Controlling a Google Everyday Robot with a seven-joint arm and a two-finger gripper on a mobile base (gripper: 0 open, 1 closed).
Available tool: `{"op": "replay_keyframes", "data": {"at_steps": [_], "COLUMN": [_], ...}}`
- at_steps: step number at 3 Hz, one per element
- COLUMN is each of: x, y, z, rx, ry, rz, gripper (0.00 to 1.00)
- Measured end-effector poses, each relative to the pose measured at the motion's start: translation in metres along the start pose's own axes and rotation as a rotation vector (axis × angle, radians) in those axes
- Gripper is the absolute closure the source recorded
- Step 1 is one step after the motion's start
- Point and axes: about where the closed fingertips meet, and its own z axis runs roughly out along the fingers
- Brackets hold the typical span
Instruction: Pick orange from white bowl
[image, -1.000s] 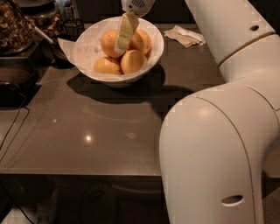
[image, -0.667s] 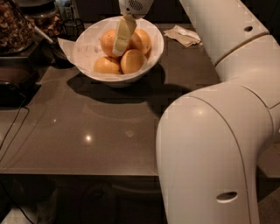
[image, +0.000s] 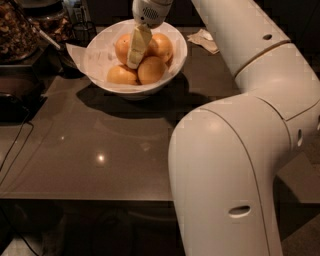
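Observation:
The white bowl (image: 172, 70) stands at the back of the dark table, lined with white paper. Several oranges lie in it: one at the back left (image: 122, 46), one at the back right (image: 161, 46), one at the front right (image: 151, 70) and one at the front left (image: 121, 75). My gripper (image: 134, 62) reaches down from above toward the middle of the bowl, its tip still above the oranges. No orange is lifted.
A crumpled napkin (image: 203, 40) lies right of the bowl. A jar of dark snacks (image: 17, 30) and a black container (image: 80, 32) stand at the back left. A black cable (image: 12, 150) runs along the left edge. My white arm (image: 240, 150) fills the right side.
My gripper has come down a little closer to the oranges, and the arm's elbow has shifted slightly left. The bowl and the oranges have stayed in place.

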Motion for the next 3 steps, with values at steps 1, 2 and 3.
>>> {"op": "replay_keyframes", "data": {"at_steps": [1,2,3], "x": [0.0031,0.0064,0.0050], "y": [-0.0020,-0.0036,-0.0059], "z": [0.0123,0.0207,0.0201], "rx": [-0.019,-0.032,-0.024], "ry": [0.002,0.002,-0.006], "rz": [0.000,0.003,-0.004], "gripper": [0.12,0.11,0.30]}}
